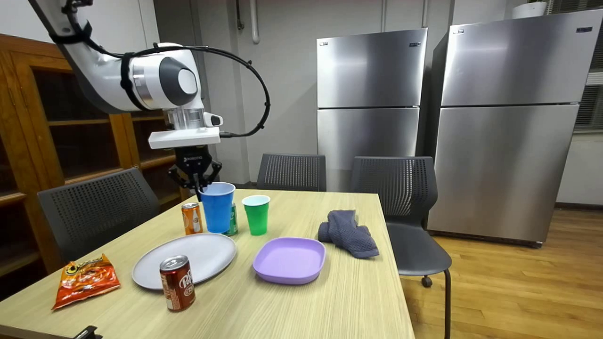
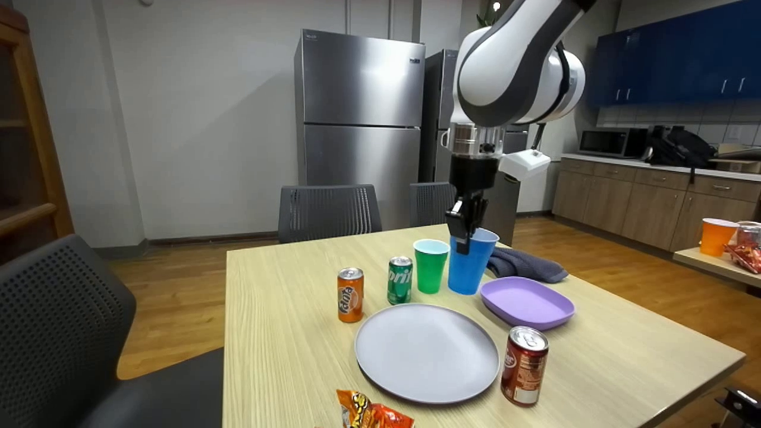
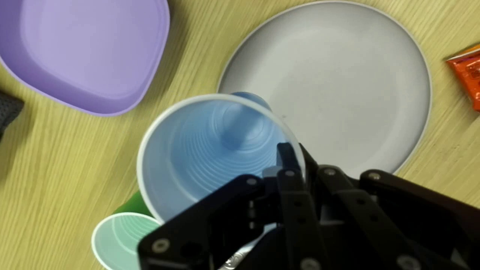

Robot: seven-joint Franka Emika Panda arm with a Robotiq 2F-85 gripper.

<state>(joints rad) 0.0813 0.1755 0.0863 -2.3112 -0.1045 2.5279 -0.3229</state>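
Blue cup (image 2: 468, 270) pinched near rim.
Gripper (image 3: 299, 159) clamped across its wall, inside and out; light squeeze should avoid denting, slow level travel spare the nearby green cup (image 2: 430, 268).

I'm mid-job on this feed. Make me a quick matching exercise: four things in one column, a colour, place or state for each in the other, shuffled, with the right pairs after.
Column one
1. blue cup
2. plate
3. dish
4. towel

Column two
A. purple
B. dark, bunched up
C. round, grey
D. pinched at the rim by the tool

Right pairs: 1-D, 2-C, 3-A, 4-B
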